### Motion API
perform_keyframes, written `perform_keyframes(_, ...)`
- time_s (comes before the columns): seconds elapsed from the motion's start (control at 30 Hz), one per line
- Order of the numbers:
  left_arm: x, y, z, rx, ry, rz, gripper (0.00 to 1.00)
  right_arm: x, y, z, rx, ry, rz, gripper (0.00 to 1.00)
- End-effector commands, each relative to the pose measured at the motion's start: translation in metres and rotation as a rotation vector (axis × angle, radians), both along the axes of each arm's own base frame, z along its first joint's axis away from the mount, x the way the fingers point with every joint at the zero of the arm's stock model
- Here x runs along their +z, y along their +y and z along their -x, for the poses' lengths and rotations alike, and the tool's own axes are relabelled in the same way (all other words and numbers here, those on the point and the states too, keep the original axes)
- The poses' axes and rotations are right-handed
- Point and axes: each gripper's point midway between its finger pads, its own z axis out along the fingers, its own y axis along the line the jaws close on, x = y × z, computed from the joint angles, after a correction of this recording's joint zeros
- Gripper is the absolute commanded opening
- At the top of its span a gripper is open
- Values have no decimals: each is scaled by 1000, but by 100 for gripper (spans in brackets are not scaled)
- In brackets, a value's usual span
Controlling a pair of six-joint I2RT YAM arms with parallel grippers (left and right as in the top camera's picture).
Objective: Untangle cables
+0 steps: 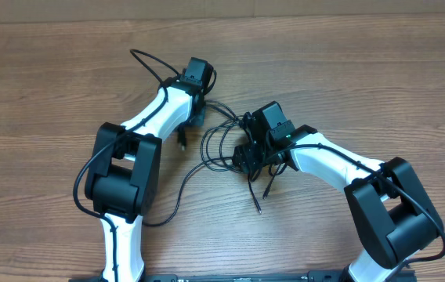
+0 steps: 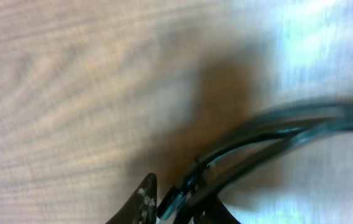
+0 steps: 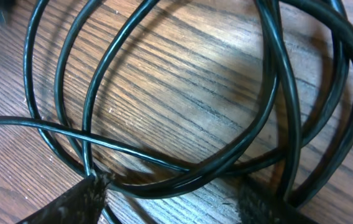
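Barely begun: cables point(image 1: 209, 149) knotted at the table point(image 1: 50, 63) centre; left gripper point(image 2: 176, 202) pinches a strand, right gripper point(image 3: 176, 196) spread astride loops.

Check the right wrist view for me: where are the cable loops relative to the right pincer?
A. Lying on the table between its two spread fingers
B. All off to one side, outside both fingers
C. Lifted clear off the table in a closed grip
A: several strands of the cables lie on the table and cross between the spread fingers of the right pincer.
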Motion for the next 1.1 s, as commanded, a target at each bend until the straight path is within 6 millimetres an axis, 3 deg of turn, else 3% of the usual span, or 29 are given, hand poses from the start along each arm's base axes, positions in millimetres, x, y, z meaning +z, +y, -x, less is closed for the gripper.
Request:
perform_keyframes(0.0,-24,12,-2,17,-7,-53,18,-23,-10,17,-6,69,49,66)
perform_keyframes(0.23,-26,-4,-26,-5,-133,31,20,-23,-10,17,-7,68,48,64)
perform_keyframes(0.43,-10,-14,-56,-53,-267,53,24,-23,-10,17,-7,70,50,62)
perform_keyframes(0.53,3,-17,-68,-73,-314,52,30,-23,-11,17,-7,71,52,62)
perform_keyframes(0.6,21,-19,-76,-71,-335,62,45,-24,-12,17,-9,70,58,62)
perform_keyframes(0.7,48,-25,-82,-83,-333,86,53,-24,-12,17,-9,70,57,63)
perform_keyframes(0.87,85,-48,-73,-146,-234,204,66,-24,-12,17,-9,70,57,63)
perform_keyframes(0.97,94,-59,-50,-157,-110,280,74,-19,-8,16,-7,74,40,60)
perform_keyframes(1.07,91,-63,-21,-136,25,333,80,-2,-1,13,2,93,5,59)
